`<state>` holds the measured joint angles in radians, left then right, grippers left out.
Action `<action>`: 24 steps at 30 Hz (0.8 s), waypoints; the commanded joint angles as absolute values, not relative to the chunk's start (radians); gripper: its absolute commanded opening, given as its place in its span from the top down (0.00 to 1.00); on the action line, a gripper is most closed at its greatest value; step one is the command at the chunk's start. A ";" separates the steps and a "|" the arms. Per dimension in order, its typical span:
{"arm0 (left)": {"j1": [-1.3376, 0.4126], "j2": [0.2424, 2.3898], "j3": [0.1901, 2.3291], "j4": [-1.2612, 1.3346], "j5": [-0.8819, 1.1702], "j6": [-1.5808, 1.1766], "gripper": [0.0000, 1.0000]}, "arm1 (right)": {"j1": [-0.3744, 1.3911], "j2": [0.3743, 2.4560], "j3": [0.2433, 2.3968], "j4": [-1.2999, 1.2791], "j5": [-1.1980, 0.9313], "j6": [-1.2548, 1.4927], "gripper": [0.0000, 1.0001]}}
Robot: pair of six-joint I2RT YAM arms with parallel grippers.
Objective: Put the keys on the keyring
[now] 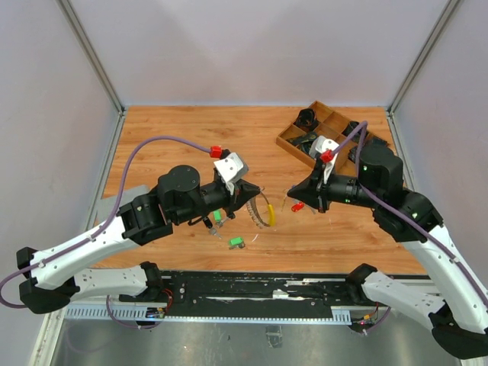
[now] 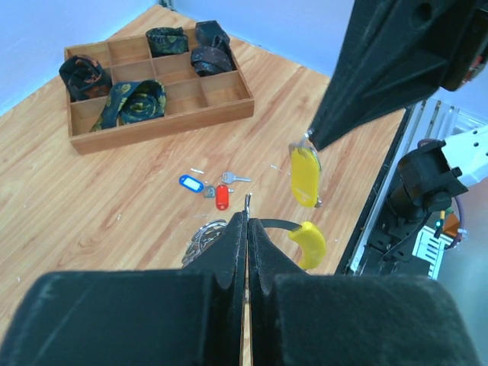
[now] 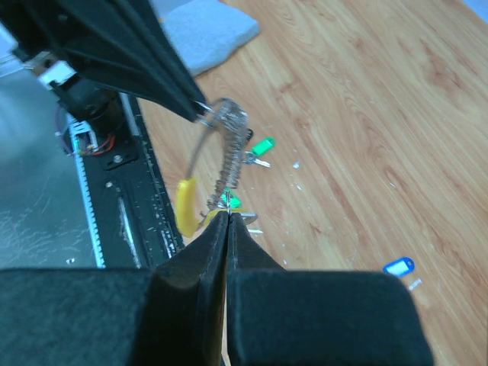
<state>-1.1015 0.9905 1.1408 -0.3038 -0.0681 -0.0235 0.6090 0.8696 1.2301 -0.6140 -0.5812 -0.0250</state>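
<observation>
The keyring (image 3: 231, 145) hung above the surface (image 2: 114, 221), its wire pinched in my tightly closed left gripper (image 2: 248, 217). My right gripper (image 3: 227, 216), equally closed, held a yellow key (image 2: 305, 175) a little way off the ring. A red key (image 2: 222, 197) and blue key (image 2: 191, 183) lay beyond my left gripper.

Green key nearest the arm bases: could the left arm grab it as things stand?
Probably not yet: the left gripper is shut on the keyring. The green key lies close by with nothing over it.
</observation>
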 commanded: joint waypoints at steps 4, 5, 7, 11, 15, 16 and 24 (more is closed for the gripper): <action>-1.108 0.966 1.156 -0.209 -0.048 -0.012 1.00 | 0.769 0.922 1.314 -0.606 -0.500 -0.058 0.99; -1.109 0.958 1.148 -0.203 -0.049 -0.013 0.99 | 0.772 0.926 1.316 -0.589 -0.501 -0.049 0.99; -1.108 0.945 1.137 -0.194 -0.047 -0.014 0.99 | 0.775 0.933 1.320 -0.558 -0.503 -0.032 0.99; -1.108 0.931 1.126 -0.191 -0.035 -0.018 0.99 | 0.774 0.944 1.326 -0.514 -0.499 -0.003 0.99; -1.108 0.918 1.110 -0.175 -0.018 -0.024 1.00 | 0.774 0.956 1.319 -0.471 -0.511 0.036 0.99; -1.109 0.915 1.105 -0.169 -0.014 -0.027 1.00 | 0.774 0.959 1.316 -0.455 -0.520 0.047 0.99; -1.108 0.891 1.069 -0.116 -0.019 -0.052 1.00 | 0.774 0.957 1.307 -0.376 -0.578 0.102 1.00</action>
<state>-1.1019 0.9199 1.0824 -0.2020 -0.0208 -0.0322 0.7593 0.9661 1.2873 -0.4496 -0.5385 0.0578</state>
